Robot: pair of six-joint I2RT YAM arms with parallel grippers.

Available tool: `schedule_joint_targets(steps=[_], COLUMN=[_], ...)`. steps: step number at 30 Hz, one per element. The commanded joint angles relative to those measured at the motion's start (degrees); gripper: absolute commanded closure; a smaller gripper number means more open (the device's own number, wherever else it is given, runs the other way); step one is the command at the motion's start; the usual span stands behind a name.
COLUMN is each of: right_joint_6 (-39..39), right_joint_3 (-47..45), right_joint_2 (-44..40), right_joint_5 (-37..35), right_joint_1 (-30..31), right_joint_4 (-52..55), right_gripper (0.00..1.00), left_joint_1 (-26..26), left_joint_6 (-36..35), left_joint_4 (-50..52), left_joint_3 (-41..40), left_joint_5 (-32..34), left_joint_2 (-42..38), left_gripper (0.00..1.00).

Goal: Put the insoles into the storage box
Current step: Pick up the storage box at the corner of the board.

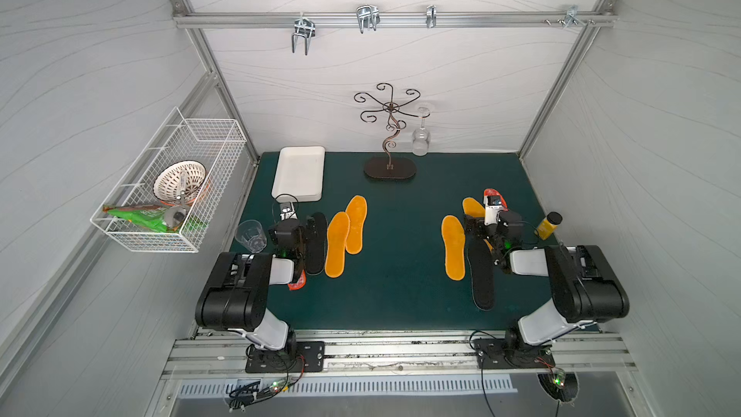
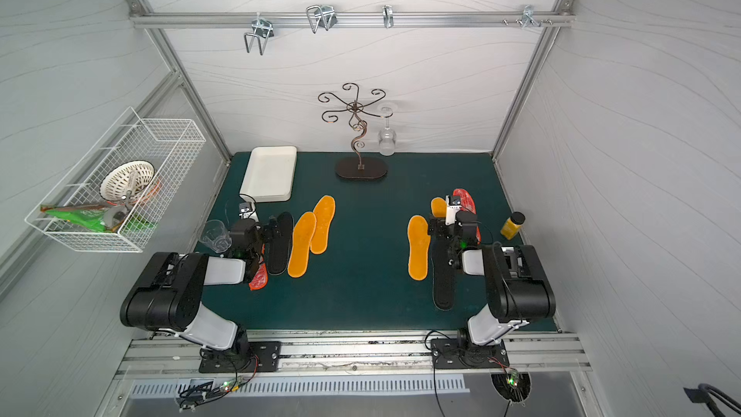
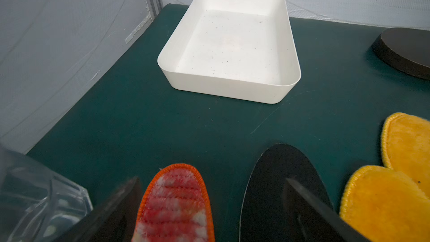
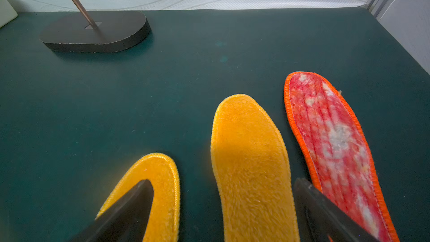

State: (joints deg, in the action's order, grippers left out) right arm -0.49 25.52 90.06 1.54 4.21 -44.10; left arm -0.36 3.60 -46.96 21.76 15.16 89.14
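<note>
The white storage box stands empty at the far left of the green mat. Near it lie a red speckled insole, a black insole and two orange insoles. My left gripper hovers open over the toes of the red and black ones, holding nothing. On the right lie two orange insoles, a red insole and a black insole. My right gripper is open above the orange pair, with nothing in it.
A clear cup stands just left of my left arm. A metal glass stand with a hanging wine glass is at the back centre. A yellow bottle sits at the right edge. A wire basket hangs on the left wall.
</note>
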Motion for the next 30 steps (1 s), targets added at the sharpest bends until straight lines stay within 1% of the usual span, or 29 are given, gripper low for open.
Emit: schedule_joint_targets(steps=[1,23,29,30], right_joint_6=[-0.39,-0.21,0.06,-0.11], right_joint_3=[0.76,0.86,1.19,0.86], right_joint_2=[0.55,0.1,0.04,-0.19], right_joint_5=[-0.06,-0.12,0.82,0.29], right_joint_1=[0.23,0.23,-0.26,-0.1], right_joint_4=[-0.78,0.46,1.09,0.7], right_gripper=[0.01,0.01,0.01,0.01], left_joint_1=[0.36,0.41,0.36,-0.37], left_joint_6=[0.1,0.25,-0.26,-1.26], left_joint_4=[-2.0,-2.18,-3.06,0.33], left_joint_3=[1.88,1.79,1.75,3.07], left_joint_5=[-0.64,-0.75,-0.6,0.7], left_joint_2=[-0.2,-0.2,-0.5,-2.21], left_gripper=[0.0,0.0,0.0,0.0])
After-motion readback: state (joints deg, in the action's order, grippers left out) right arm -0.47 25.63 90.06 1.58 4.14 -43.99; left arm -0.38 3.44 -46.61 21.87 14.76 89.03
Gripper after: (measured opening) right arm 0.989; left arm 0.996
